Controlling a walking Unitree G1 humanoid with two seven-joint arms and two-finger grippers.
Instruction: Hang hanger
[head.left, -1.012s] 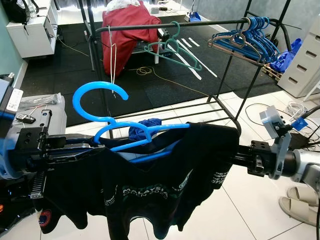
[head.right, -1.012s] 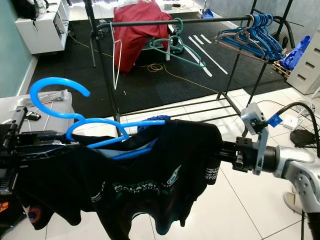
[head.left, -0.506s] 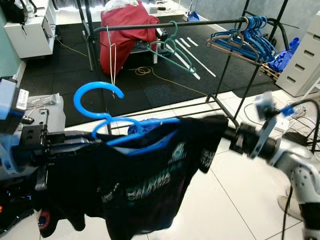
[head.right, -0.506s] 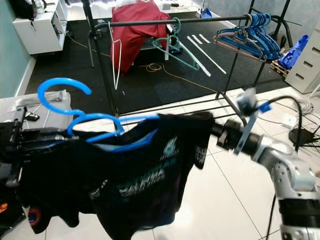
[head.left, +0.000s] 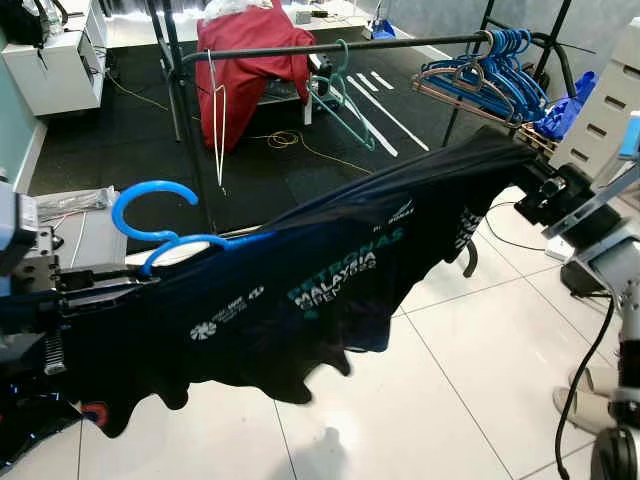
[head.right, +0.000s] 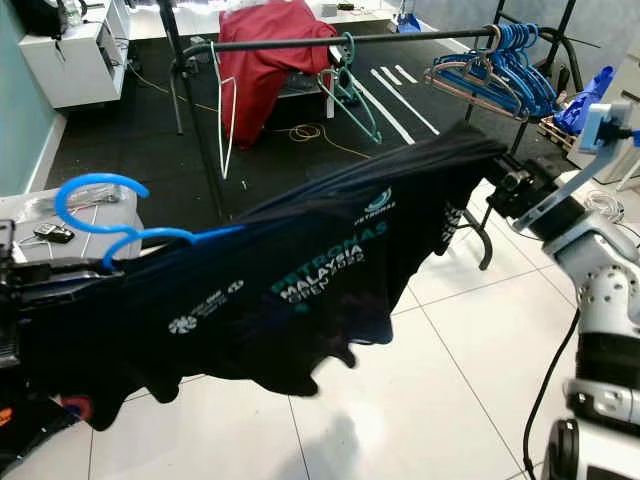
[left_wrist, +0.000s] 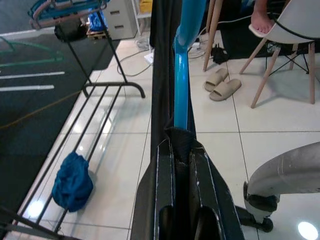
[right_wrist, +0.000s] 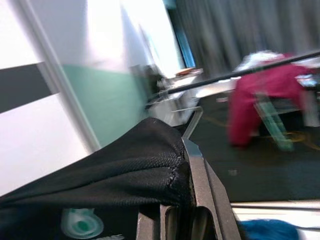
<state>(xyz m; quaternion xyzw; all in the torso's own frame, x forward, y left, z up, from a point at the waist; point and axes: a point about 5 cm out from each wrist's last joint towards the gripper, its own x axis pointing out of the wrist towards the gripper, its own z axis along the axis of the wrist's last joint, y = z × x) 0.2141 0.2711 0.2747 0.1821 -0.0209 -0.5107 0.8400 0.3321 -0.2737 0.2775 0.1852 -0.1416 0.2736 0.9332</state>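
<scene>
Clamping the blue hanger (head.left: 160, 215) and one end of the black shirt (head.left: 330, 290), the left pincer (left_wrist: 181, 150) sits low at the left. The shirt stretches taut from it up to the right pincer (head.left: 535, 190), closed on its far end, just below the clothes rail (head.left: 330, 47).

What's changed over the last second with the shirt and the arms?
The right gripper swung up and out to the robot's right toward the rack, pulling the black shirt from a slack bundle into a taut sheet. The left gripper still clamps the shirt and the blue hanger. The hanger remains unhung.
</scene>
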